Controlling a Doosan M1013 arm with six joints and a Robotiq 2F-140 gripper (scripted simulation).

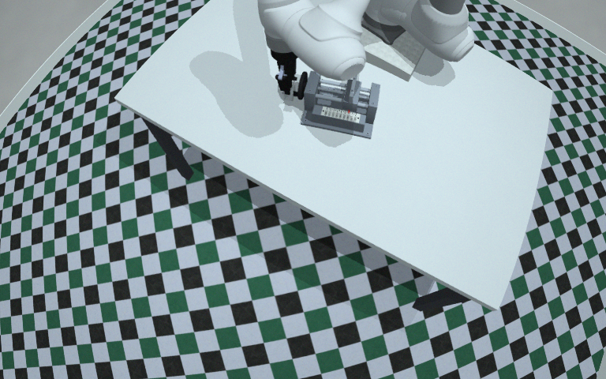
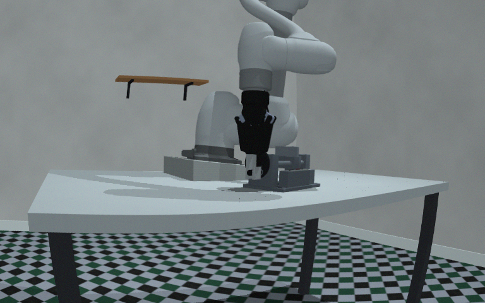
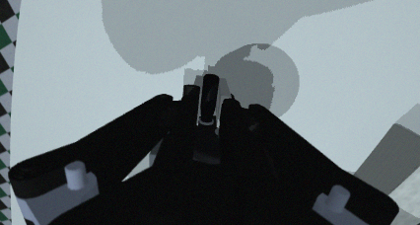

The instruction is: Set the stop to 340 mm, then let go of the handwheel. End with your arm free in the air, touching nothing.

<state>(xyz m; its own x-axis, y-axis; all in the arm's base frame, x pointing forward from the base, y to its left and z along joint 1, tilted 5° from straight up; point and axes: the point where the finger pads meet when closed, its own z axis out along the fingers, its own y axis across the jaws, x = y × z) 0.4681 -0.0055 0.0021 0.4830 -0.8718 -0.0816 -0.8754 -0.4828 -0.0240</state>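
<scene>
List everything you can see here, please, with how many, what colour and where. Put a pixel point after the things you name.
table [image 1: 390, 178] [image 2: 162, 206] [image 3: 345, 52]: one, pale, mid-room
table legs [image 1: 170, 148] [image 2: 424, 240]: three visible in the exterior view, dark, under the table
frame [image 1: 310, 91] [image 2: 273, 170]: one, grey, on the table
stop [image 1: 353, 89] [image 2: 286, 151]: one, grey, within the frame
scale [image 1: 339, 114]: one, whitish with dark marks, on the frame's front
handwheel [image 1: 302, 84] [image 2: 264, 163]: one, black, at the frame's end
handle [image 3: 210, 94]: one, black, between the gripper's fingers
shelf [image 2: 162, 79]: one, brown, on the wall
shelf brackets [image 2: 128, 89] [image 2: 185, 91]: two, black, under the shelf
floor [image 1: 109, 300] [image 2: 181, 259] [image 3: 4, 33]: one, checkered green, black and whitish, below
walls [image 2: 407, 93]: two visible, grey, behind
base block [image 1: 393, 58] [image 2: 179, 168] [image 3: 409, 205]: one, pale grey, under the arm
arm [image 1: 316, 32] [image 2: 256, 48]: one, white and grey, above the table
gripper [image 1: 287, 91] [image 2: 252, 172] [image 3: 209, 89]: one, mostly black, closed on the handle
</scene>
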